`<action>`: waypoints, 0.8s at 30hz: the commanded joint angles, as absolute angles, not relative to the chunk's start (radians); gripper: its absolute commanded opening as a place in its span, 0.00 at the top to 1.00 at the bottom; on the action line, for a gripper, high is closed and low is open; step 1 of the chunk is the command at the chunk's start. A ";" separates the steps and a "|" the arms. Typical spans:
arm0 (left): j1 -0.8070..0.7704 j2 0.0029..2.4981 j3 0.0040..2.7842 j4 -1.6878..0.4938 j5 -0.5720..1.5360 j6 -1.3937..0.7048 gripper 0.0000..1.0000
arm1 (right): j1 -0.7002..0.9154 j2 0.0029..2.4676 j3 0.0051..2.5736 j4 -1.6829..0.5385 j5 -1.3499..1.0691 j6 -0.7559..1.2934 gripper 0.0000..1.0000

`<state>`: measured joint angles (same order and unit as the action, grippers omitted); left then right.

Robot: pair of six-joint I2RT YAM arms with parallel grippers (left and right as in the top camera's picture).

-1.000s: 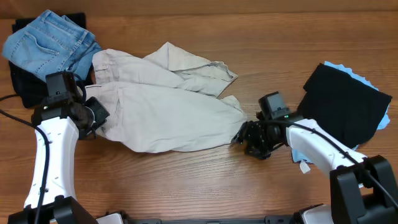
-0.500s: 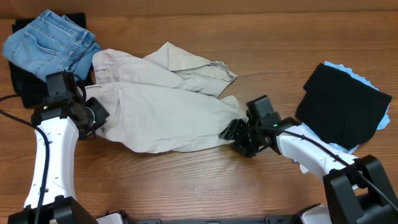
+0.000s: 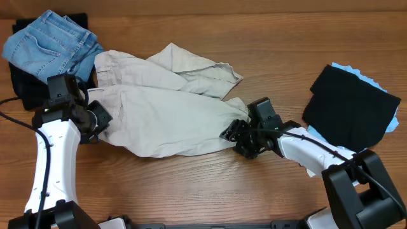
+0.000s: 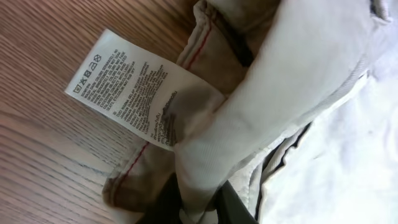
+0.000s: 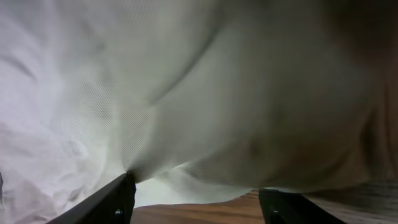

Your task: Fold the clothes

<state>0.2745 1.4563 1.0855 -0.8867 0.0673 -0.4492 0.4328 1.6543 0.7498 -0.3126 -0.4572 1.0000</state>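
Rumpled beige trousers (image 3: 168,121) between left gripper (image 3: 96,118) and right gripper (image 3: 231,134).

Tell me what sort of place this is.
Probably a robot lab bench set up for laundry folding: a left arm and right arm reach over a wooden table, with beige trousers spread out and jeans and a black garment at its ends.

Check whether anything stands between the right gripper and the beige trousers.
Nothing visible does. The right gripper sits at the right end of the trousers, and in its wrist view the pale cloth fills the frame directly beyond its open fingers, with no other garment between.
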 commanded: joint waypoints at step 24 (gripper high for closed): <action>0.266 1.451 1.114 -0.842 0.078 -0.442 0.90 | 0.437 1.560 1.052 -0.246 -0.129 0.857 0.95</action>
